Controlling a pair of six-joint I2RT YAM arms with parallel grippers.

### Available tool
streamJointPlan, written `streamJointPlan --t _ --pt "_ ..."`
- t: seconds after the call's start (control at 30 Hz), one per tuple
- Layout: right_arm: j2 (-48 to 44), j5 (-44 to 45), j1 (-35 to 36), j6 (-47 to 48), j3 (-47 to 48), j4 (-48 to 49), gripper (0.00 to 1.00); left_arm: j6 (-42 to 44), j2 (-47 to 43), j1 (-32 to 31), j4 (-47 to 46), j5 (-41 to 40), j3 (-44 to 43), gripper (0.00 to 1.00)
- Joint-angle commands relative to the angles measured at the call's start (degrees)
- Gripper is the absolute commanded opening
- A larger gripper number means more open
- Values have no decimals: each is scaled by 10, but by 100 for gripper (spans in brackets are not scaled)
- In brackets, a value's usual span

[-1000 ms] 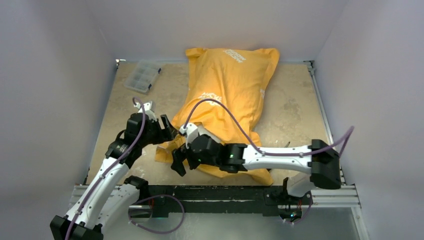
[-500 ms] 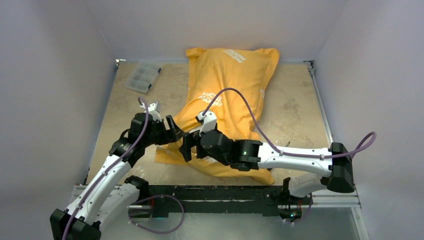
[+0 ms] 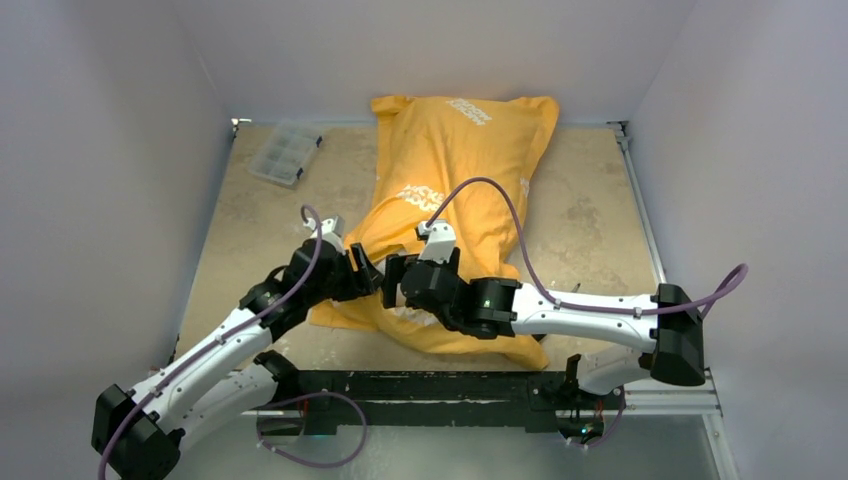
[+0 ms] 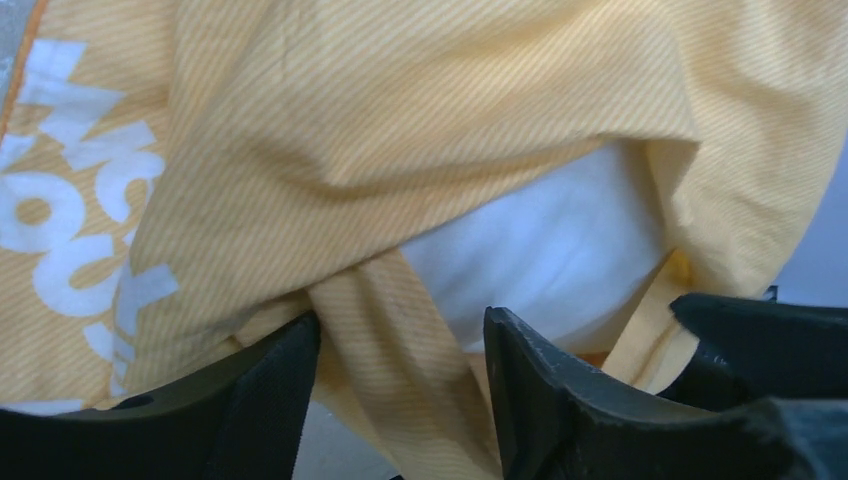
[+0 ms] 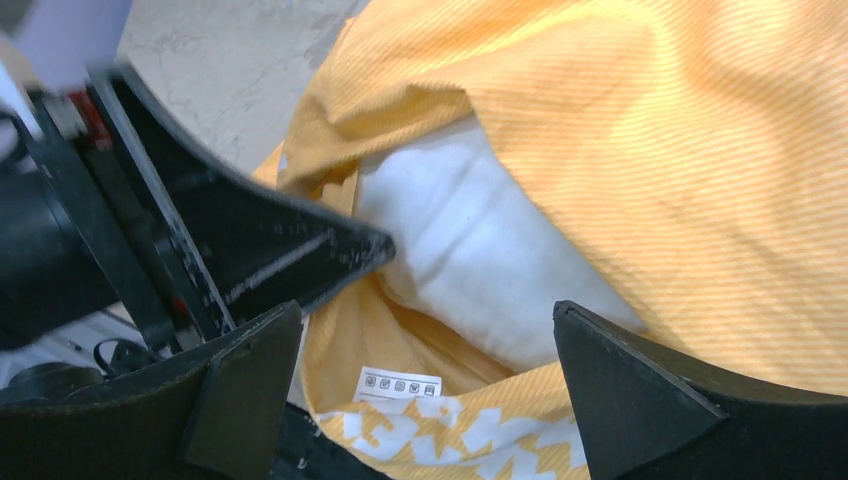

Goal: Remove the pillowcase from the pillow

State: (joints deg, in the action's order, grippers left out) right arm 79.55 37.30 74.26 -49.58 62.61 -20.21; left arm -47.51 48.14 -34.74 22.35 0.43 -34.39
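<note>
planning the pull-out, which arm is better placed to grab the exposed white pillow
Right, likely. The right gripper is wide open with the bare pillow straight ahead between its fingers. The left gripper is open too, but a strip of the pillowcase runs between its fingers, so it suits holding the cover.

No full word was readable. The pillowcase (image 3: 455, 150) carried white block lettering in several patches, too small to read from above. My left wrist view caught big letters (image 4: 60, 105) in white at the frame's left edge, cut off, one an O. My right wrist view showed a white care tag (image 5: 398, 384) with a row of tiny symbols, and cropped letters (image 5: 470, 440) below it.
</note>
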Motion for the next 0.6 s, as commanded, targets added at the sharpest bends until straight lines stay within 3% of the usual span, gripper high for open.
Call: streamJointPlan --t 0.0,0.13,0.33,0.57 --pt "-14 36 -6 -1 -1 29 99 -26 -43 -19 14 -54 54 55" --pt "9 28 -6 30 5 47 99 -35 -64 -19 24 -32 101 42" --pt "63 2 -6 98 41 80 98 -48 -101 -23 48 -33 114 3" --pt "141 41 -15 61 72 15 99 -49 -91 -23 49 -44 114 0"
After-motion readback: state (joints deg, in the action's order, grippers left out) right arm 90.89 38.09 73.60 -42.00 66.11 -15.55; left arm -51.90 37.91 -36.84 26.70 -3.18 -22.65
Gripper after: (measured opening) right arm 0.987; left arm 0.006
